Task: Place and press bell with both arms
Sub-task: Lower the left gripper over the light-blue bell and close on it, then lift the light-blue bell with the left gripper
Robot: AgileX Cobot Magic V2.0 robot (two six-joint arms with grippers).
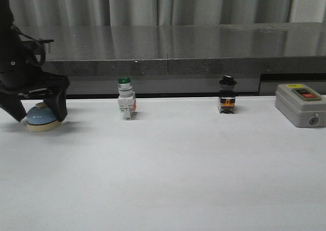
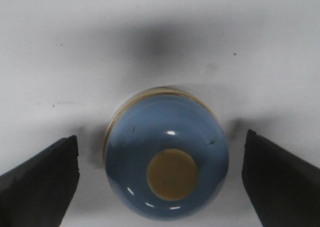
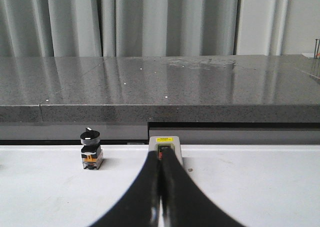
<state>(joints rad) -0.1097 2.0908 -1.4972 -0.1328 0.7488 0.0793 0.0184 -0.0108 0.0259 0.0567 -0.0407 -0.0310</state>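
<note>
Front view shows a white table [image 1: 168,175] with the light-blue bell [image 1: 41,116] resting at its far left edge, straddled by the left gripper [image 1: 39,111], whose dark fingers [image 2: 40,184] stand spread on either side of the dome without touching it. The right gripper [image 3: 160,187] appears only in its own wrist view, fingers pressed together on nothing, pointing toward a grey box [image 3: 165,148] beside a black-knobbed switch [image 3: 91,148]. A green-capped switch [image 1: 126,99] stands near the back edge of the table, left of centre, well apart from the bell.
</note>
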